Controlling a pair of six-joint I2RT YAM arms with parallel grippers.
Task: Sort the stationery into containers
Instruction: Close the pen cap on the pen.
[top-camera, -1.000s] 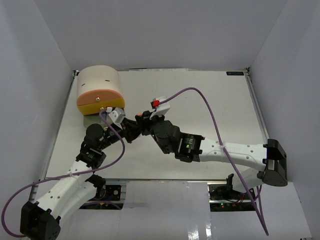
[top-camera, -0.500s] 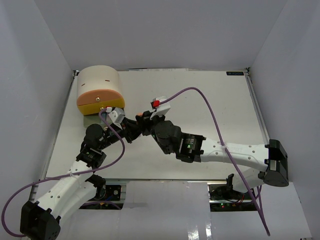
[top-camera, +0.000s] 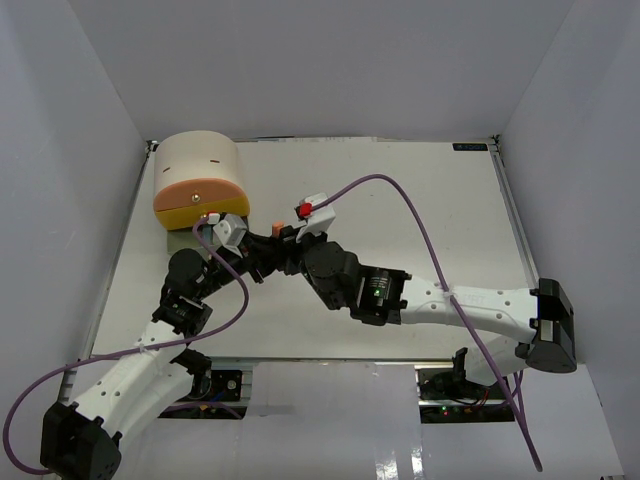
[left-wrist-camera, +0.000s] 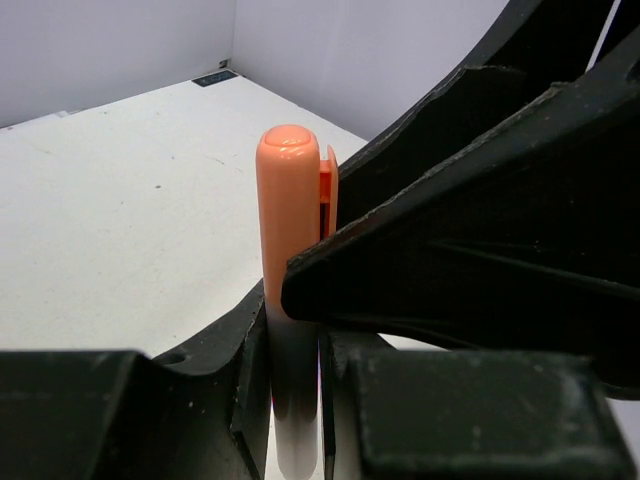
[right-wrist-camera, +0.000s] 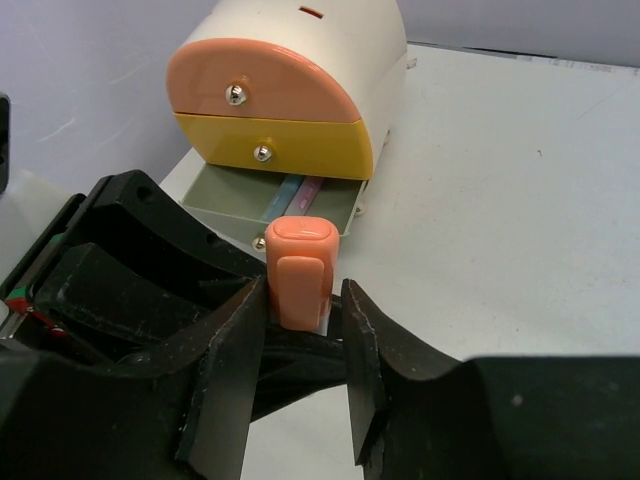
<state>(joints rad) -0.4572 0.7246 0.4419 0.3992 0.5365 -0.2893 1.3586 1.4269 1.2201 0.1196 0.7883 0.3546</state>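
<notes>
Left pincer (left-wrist-camera: 295, 400) is clenched on the pale barrel of an orange-capped marker (left-wrist-camera: 292, 200), held off the bench (left-wrist-camera: 120, 220) near the cabinet (right-wrist-camera: 330, 40); the right pincer (right-wrist-camera: 300, 300) flanks its cap, and whether it grips cannot be told. The grey-green drawer (right-wrist-camera: 215, 205) stands pulled out with a blue pen (right-wrist-camera: 285, 190) and a pink pen (right-wrist-camera: 310, 188) inside, while the peach drawer (right-wrist-camera: 270, 85) and yellow drawer (right-wrist-camera: 300, 150) are closed, so this marker awaits sorting. No readable writing shows.

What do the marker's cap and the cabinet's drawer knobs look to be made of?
The marker cap looks like orange plastic: smooth, soft sheen, moulded clip. The drawer knobs look like metal, small and mirror-bright, though chromed plastic is possible.
</notes>
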